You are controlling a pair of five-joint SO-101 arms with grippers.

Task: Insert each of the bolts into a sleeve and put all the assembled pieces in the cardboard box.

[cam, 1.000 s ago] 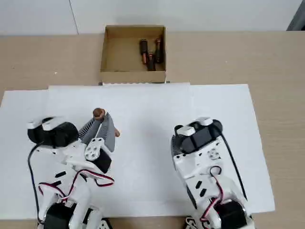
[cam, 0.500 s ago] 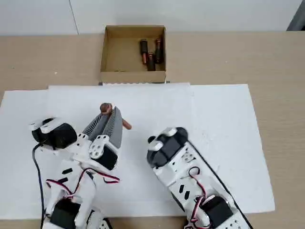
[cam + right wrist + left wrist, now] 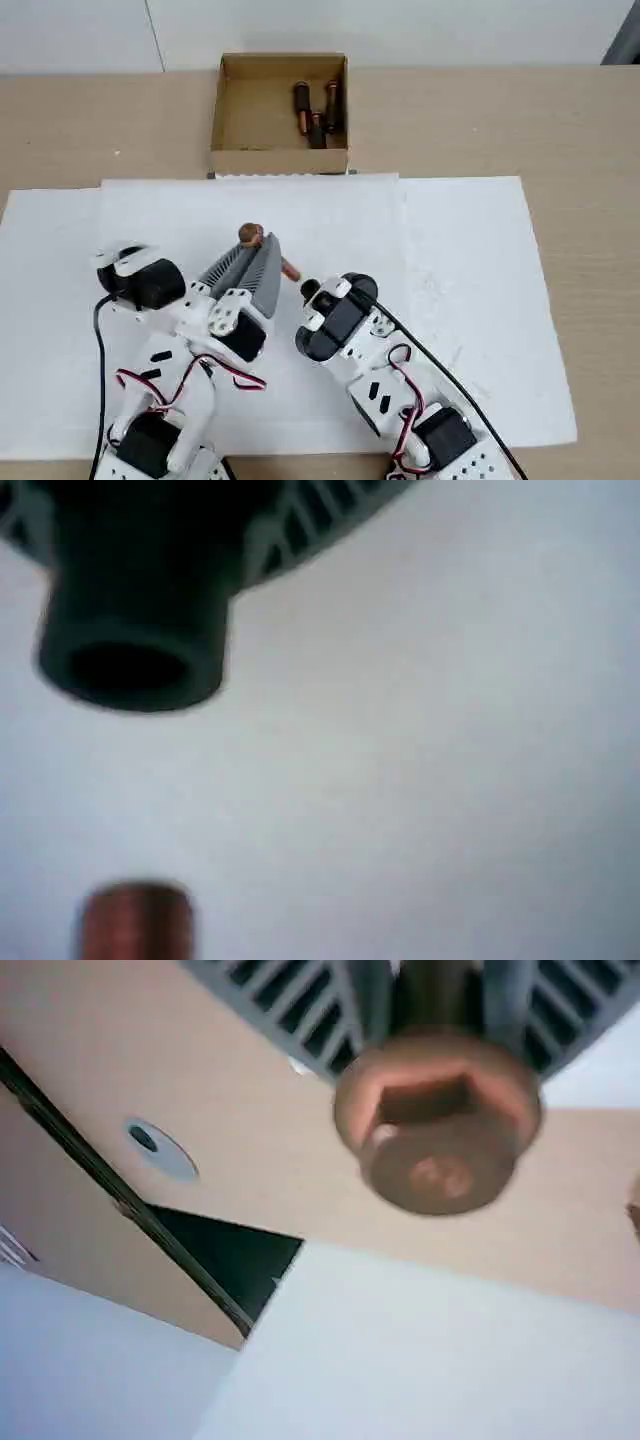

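left gripper (image 3: 258,248) clamps bolt (image 3: 437,1120) | right gripper (image 3: 315,295) clamps black sleeve (image 3: 130,645) | both over white sheet (image 3: 470,250) centre | bolt tip near sleeve mouth, not touching

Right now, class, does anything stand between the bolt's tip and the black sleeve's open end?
Nothing visible does. In the right wrist view, a bare gap separates the tip of the bolt from the mouth of the sleeve, with only white paper behind.

No readable text or markings.
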